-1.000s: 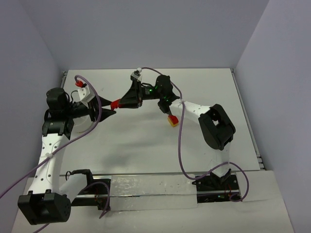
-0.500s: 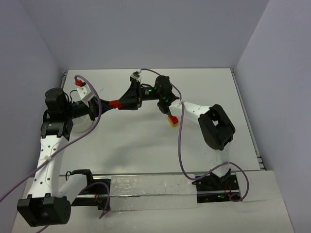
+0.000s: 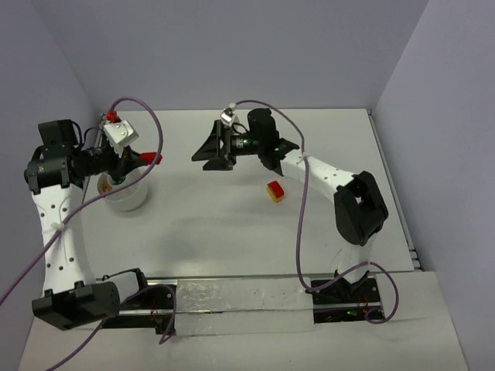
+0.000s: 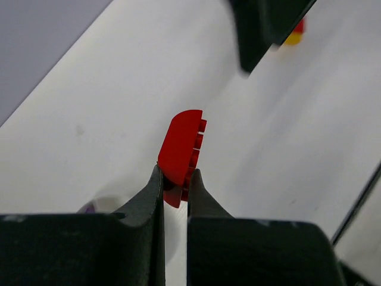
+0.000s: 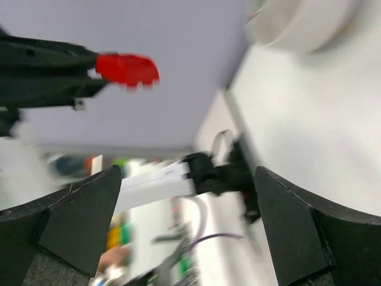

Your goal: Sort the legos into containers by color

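Note:
A red brick [image 4: 181,149] is pinched between the tips of my shut left gripper [image 4: 175,179], and most of it sticks out past them. In the top view the left gripper [image 3: 147,159] holds this brick [image 3: 151,158] in the air just above the right rim of the white tub [image 3: 133,198]. My right gripper [image 3: 203,157] hangs open and empty to the right, apart from the brick. In the right wrist view its fingers [image 5: 77,220] are spread wide, with the red brick [image 5: 127,68] ahead of them. A red-and-yellow brick [image 3: 274,191] lies on the table.
Something orange [image 3: 102,184] shows inside the tub at its left side, and a bit of purple [image 4: 88,208] shows below the left fingers. The grey side walls close in the white table [image 3: 232,232]. Purple cables loop off both arms.
The red brick passed from the right gripper to the left, which shut on it and drew back left over the tub. The right gripper opened wide.

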Controlling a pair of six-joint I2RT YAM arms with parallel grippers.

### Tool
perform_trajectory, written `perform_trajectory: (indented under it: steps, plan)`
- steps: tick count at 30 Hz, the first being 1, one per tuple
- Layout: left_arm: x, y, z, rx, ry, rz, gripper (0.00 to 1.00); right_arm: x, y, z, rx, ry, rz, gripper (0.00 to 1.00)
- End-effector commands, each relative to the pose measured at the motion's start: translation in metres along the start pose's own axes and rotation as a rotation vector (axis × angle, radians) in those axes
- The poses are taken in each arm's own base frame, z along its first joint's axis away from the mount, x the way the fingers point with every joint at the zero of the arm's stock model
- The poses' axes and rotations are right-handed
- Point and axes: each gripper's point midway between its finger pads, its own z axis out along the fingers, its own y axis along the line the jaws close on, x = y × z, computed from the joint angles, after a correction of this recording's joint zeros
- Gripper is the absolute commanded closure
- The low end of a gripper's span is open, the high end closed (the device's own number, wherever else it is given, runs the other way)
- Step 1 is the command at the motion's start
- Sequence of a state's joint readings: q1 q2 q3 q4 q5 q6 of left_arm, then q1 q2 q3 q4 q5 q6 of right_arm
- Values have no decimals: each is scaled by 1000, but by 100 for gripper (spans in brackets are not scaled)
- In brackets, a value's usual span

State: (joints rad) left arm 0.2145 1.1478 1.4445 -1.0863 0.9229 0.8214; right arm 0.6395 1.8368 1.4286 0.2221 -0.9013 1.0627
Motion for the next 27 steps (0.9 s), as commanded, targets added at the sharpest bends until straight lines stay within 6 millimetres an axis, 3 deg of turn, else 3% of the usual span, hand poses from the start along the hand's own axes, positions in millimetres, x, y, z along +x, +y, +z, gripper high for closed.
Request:
perform_trajectory:
  steps: [1,6,11,18,27]
  plan:
    - [59,6,-38,-35,334,154,100,-24,0,-45,254,-120,-293,0]
    - [104,17,-58,-51,568,272,100,-30,-18,-76,379,-138,-369,0]
    - [120,26,-66,-41,654,322,100,-30,-31,-97,445,-149,-410,0]
    - [156,51,-67,-33,795,382,100,-30,-37,-100,462,-133,-411,0]
    - [166,79,-44,-22,770,353,100,-31,-43,-104,501,-133,-422,0]
